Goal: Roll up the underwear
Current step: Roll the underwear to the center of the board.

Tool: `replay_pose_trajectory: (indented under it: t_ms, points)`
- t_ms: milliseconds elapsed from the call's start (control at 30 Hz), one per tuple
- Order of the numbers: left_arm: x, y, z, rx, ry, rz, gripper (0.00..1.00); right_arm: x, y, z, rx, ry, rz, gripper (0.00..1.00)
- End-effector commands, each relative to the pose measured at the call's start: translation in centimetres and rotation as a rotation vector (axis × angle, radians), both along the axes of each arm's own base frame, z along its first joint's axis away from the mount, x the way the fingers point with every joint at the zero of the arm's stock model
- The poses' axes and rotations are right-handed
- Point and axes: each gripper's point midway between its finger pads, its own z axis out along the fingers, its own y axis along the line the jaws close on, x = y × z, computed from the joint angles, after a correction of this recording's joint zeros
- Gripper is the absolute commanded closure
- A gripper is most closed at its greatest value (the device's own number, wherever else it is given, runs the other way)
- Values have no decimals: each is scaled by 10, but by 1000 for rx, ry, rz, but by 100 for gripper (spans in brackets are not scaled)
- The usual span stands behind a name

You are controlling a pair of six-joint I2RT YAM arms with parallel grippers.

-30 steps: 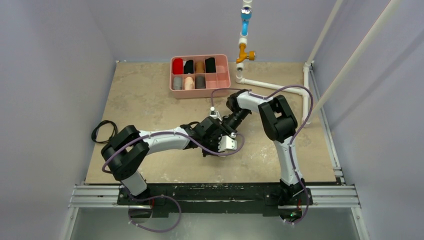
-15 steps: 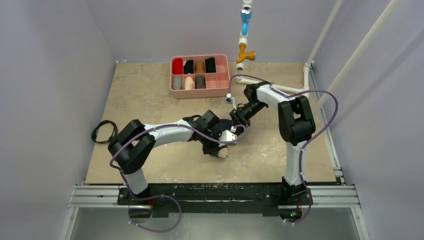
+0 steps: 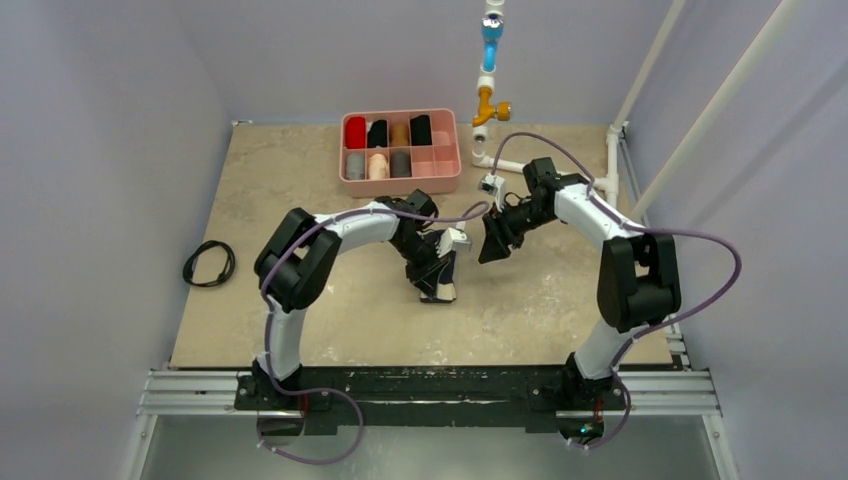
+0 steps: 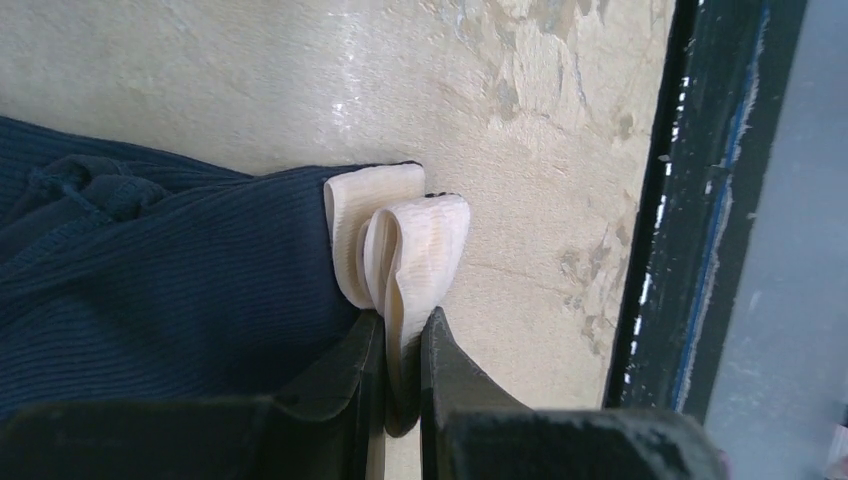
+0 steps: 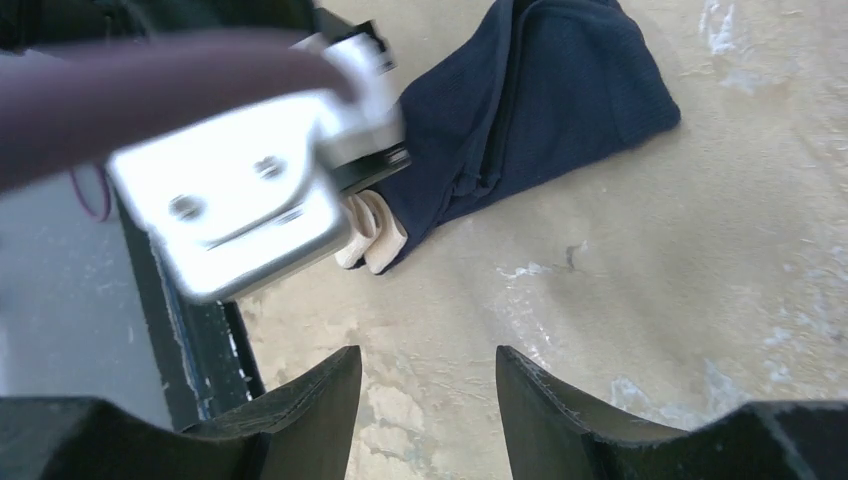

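The underwear is a dark navy garment lying folded on the table's middle, with its cream band at the near end. In the left wrist view the navy fabric fills the left and the band is doubled into a loop. My left gripper is shut on that band, low at the table. My right gripper is open and empty, hovering just right of the garment. The underwear and its band lie ahead of it, partly behind the left wrist.
A pink tray with several fabric rolls stands at the back. A white pipe with a faucet runs along the back right. A black cable lies at the left. The dark rail edges the table near the band.
The right gripper has drawn back to the right, off the underwear, and stands open. The left arm has swung round and still holds the cream band, in nearly the same place.
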Motion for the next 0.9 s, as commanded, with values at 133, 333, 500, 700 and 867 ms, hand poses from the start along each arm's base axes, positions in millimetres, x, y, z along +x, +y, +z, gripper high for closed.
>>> replay_pose_trajectory:
  t_ms: [133,333,500,700,867]
  points:
    - [7,-1,5,0,295,63,100,19,-8,20,-33,-269,-77,47]
    - [11,-5,4,-8,430,117,100,7,-5,27,-42,-400,-47,47]
    - [12,-6,1,-17,545,159,100,-4,14,27,-118,-559,0,46]
    - [17,-5,2,-34,641,202,100,-14,42,22,-184,-671,87,45]
    - [19,-4,1,-35,694,221,100,-26,67,5,-254,-738,201,44]
